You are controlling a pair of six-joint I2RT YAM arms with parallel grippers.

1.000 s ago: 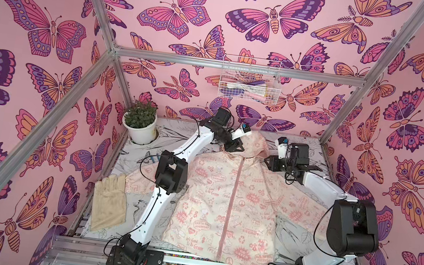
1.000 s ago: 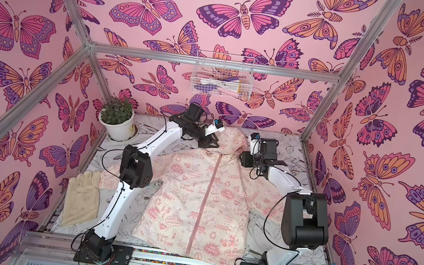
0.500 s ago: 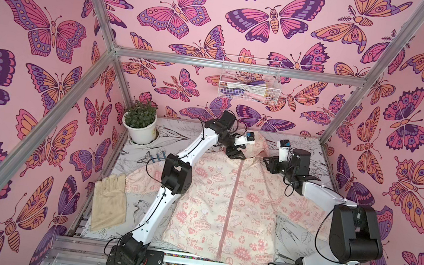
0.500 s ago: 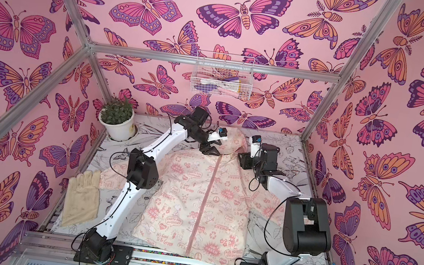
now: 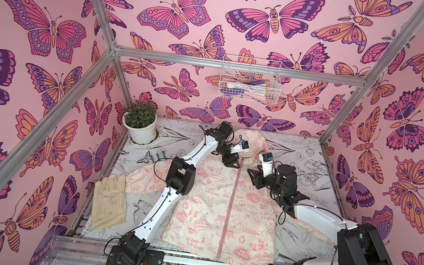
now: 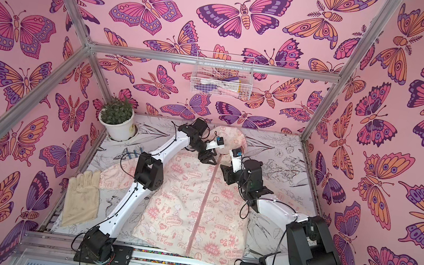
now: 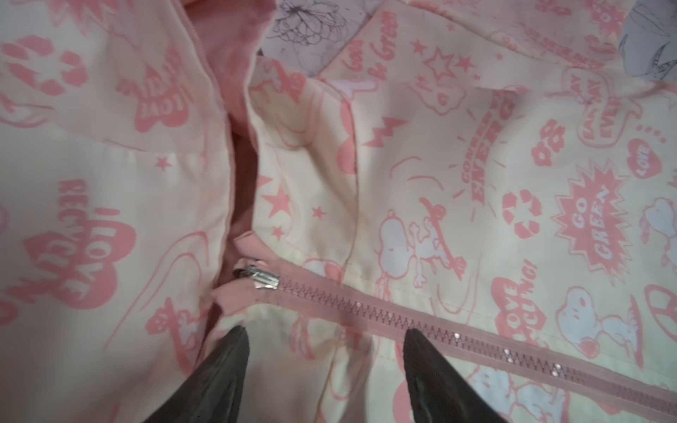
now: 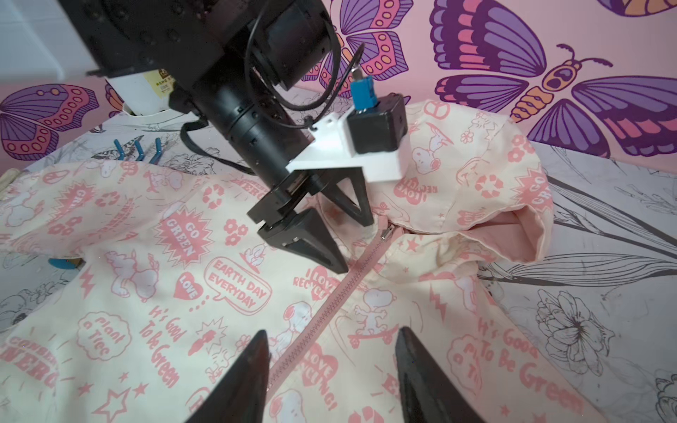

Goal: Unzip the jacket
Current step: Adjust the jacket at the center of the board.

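The jacket (image 5: 221,211) lies front up across the middle of the tabletop (image 5: 303,158), hood toward the far edge and hem reaching the near edge between the two arm bases; one sleeve runs toward the left edge, the other lies under the right arm. By the look of it the unzipping proper has not begun; the pink zipper (image 5: 231,207) is meshed along its whole visible length in both top views, and the left wrist view shows the metal slider (image 7: 260,280) sitting at the very top, where the collar parts onto the pink lining. The left gripper (image 7: 325,331) hangs just over the collar on its own side of the zipper, fingers spread and pinching nothing, the slider just beyond its tips; from the right wrist view it (image 8: 355,245) stands tip-down, close to or touching the cloth, I cannot tell which. The right gripper (image 8: 331,331) is also spread and empty, poised over the chest with the zipper line running between its fingers. What is left, as I judge it: take hold of the slider's pull, steady the collar, and draw the slider down to the hem.
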